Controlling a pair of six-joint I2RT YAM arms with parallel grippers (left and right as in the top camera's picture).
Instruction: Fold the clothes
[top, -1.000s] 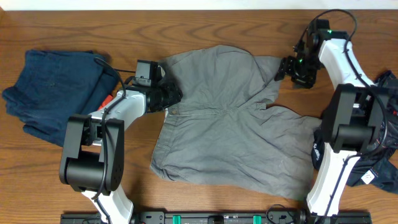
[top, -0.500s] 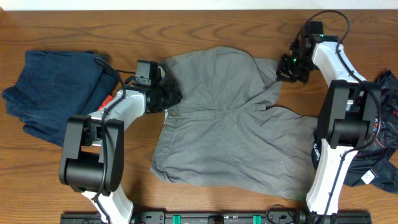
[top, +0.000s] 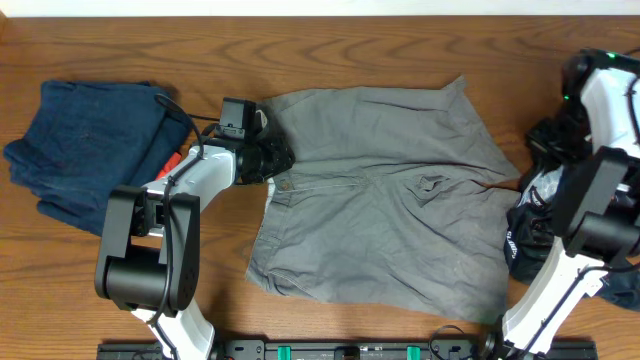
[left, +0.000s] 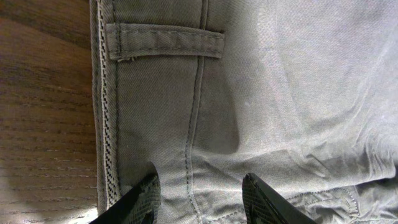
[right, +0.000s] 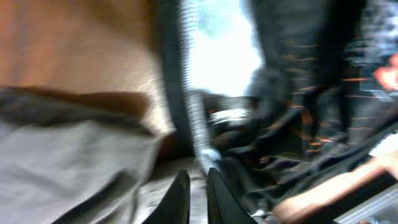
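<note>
Grey shorts (top: 380, 220) lie spread across the middle of the table, waistband at the left and legs reaching right. My left gripper (top: 272, 160) rests on the waistband near a belt loop (left: 165, 40). In the left wrist view the gripper (left: 200, 180) stands open, its fingers pressed onto flat grey cloth (left: 280, 93). My right gripper (top: 540, 145) is at the shorts' far right edge. The right wrist view is blurred; the right gripper (right: 198, 173) shows its fingers almost together, with a thin strip of grey cloth (right: 62, 162) between them.
A folded navy garment (top: 85, 150) lies at the far left, with a red object (top: 172, 160) beside it under the left arm. A pile of dark clothes (top: 620, 270) sits at the right edge by the right arm's base. A black rail (top: 350, 350) runs along the front edge.
The right arm swung from the back to the far right, and the folded-over leg of the shorts now lies opened out to the right. The left arm has stayed put.
</note>
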